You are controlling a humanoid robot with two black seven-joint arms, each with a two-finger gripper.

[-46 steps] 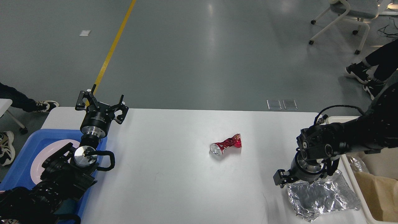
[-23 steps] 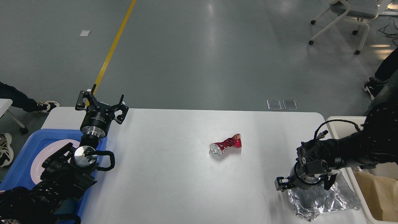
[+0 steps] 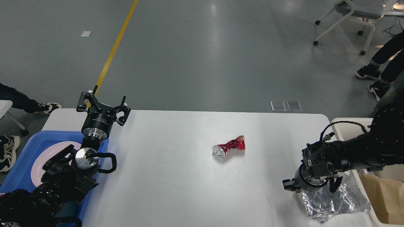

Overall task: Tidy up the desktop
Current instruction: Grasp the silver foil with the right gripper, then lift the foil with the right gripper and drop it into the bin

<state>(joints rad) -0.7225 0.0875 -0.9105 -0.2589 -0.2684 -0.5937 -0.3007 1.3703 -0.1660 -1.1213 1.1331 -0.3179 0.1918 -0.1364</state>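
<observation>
Left gripper (image 3: 101, 105): jaws spread wide, holding and touching nothing, raised above the far left corner of the desktop (image 3: 176, 176). The left arm rises from the lower left edge of the view, passing over a blue tray (image 3: 23, 151) that carries a pale pink plate (image 3: 39, 160); its wrist lies nearly level, fingers pointing away from the robot.

Right gripper (image 3: 295, 187): seen largely end-on beneath the wrist, with one dark finger (image 3: 288, 184) projecting to the left; whether the jaws are apart or closed cannot be told. It sits low at the upper left edge of a crumpled foil sheet (image 3: 336, 201), which lies on the near right part of the desktop; contact with the foil cannot be confirmed. The right arm enters from the right edge, bent downward at the wrist, crossing a cream bin (image 3: 344, 124) that stands just beside the desktop's right edge.

A crushed red can (image 3: 229, 146) lies on its side near the centre of the desktop, well apart from both grippers.
</observation>
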